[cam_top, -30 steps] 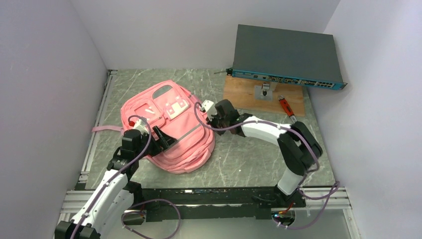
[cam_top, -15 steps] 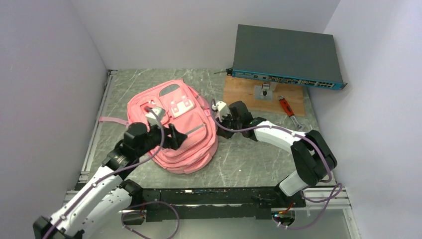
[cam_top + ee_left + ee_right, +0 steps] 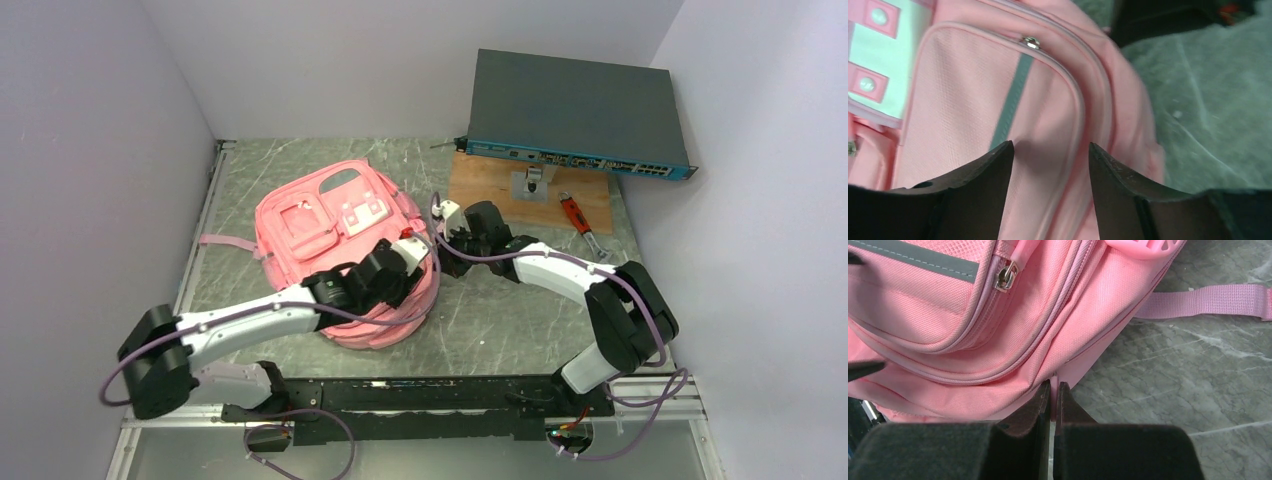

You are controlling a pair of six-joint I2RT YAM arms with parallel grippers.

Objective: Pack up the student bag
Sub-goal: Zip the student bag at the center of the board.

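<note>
While the left gripper is held parted, the soft pink fabric student bag is pinched at three o'clock by the right gripper.

Right pincer nips the student bag at its seam (strap lying on the table).

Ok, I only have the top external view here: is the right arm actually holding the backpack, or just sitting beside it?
Observer: Holding. In the right wrist view the right gripper has its fingers shut on a thin pink edge of the student bag.
Operator: And the left one?
Observer: The left gripper has its fingers apart above the grey-striped front pocket, with nothing between them.
Operator: Is any zipper open there?
Observer: None that I can see. The zipper pull at the top of that pocket sits on a track that looks closed.
</note>
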